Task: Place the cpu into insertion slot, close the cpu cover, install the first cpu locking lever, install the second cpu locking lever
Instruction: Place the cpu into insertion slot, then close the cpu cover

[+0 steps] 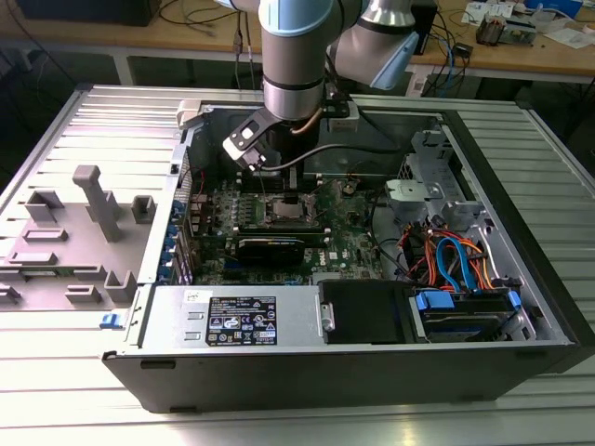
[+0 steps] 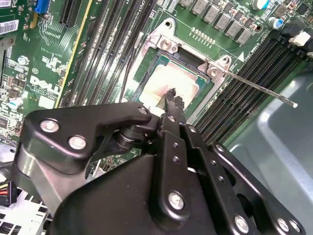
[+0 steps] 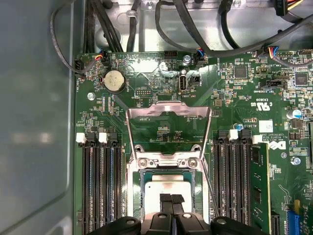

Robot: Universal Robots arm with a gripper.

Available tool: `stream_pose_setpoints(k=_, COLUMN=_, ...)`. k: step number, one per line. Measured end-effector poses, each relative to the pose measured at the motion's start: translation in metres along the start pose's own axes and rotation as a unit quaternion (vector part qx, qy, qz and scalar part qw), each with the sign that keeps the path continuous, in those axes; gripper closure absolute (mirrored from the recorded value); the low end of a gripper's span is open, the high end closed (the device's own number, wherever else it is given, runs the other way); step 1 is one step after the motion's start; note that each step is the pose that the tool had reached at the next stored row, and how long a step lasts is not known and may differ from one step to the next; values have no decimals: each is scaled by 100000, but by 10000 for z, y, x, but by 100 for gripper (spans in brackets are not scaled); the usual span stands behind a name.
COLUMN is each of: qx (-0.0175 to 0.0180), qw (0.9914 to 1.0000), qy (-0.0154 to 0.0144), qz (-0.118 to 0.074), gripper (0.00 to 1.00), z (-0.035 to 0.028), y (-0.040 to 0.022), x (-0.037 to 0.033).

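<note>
While the cpu (image 3: 159, 188) lies flat in the slot (image 3: 141, 188), the cover (image 3: 168, 108) is folded back open.

The pincer (image 3: 171, 199) hangs right over the chip's grey top with its tips a little apart and nothing between them. Whether they touch the metal or stop just above it, I cannot tell. One lever (image 2: 259, 89) sticks out free beside the slot, over the memory slots (image 2: 244, 73), on the green board (image 3: 244, 98) inside the case (image 1: 372, 372) on the bench (image 1: 56, 390). The risk, as I judge it, is a chip not fully seated. A sideways drag of the tips could skew it, and force on a tilted chip could bend the contacts. The free lever could also snag the pincer.
</note>
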State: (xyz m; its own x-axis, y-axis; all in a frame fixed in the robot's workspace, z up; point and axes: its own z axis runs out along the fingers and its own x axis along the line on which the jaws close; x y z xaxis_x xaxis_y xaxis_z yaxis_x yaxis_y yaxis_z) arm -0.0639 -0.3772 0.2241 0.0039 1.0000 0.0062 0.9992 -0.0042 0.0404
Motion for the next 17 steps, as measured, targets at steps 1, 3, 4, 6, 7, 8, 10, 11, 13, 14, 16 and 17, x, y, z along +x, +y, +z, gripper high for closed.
stream_pose_setpoints(k=1, qx=1, qw=100000, qy=-2, qz=2, gripper=89, z=0, y=0, x=0)
stream_pose_setpoints(k=3, qx=2, qw=100000, qy=-3, qz=1, gripper=89, z=-1, y=0, x=0)
stream_pose_setpoints(k=4, qx=2, qw=100000, qy=0, qz=1, gripper=89, z=-1, y=0, x=0)
stream_pose_setpoints(k=6, qx=2, qw=100000, qy=-4, qz=1, gripper=89, z=-5, y=0, x=0)
stream_pose_setpoints(k=7, qx=1, qw=100000, qy=-2, qz=2, gripper=89, z=-9, y=0, x=0)
stream_pose_setpoints(k=8, qx=4, qw=100000, qy=-4, qz=2, gripper=89, z=-9, y=0, x=0)
stream_pose_setpoints(k=10, qx=0, qw=100000, qy=-3, qz=2, gripper=89, z=-10, y=0, x=0)
stream_pose_setpoints(k=11, qx=2, qw=100000, qy=-7, qz=0, gripper=89, z=-10, y=0, x=0)
stream_pose_setpoints(k=13, qx=2, qw=100000, qy=-2, qz=3, gripper=89, z=-10, y=0, x=0)
stream_pose_setpoints(k=14, qx=1, qw=100000, qy=-5, qz=2, gripper=89, z=-11, y=0, x=0)
stream_pose_setpoints(k=16, qx=5, qw=100000, qy=-10, qz=1, gripper=89, z=-27, y=1, x=0)
stream_pose_setpoints(k=17, qx=4, qw=100000, qy=-8, qz=3, gripper=89, z=-36, y=1, x=0)
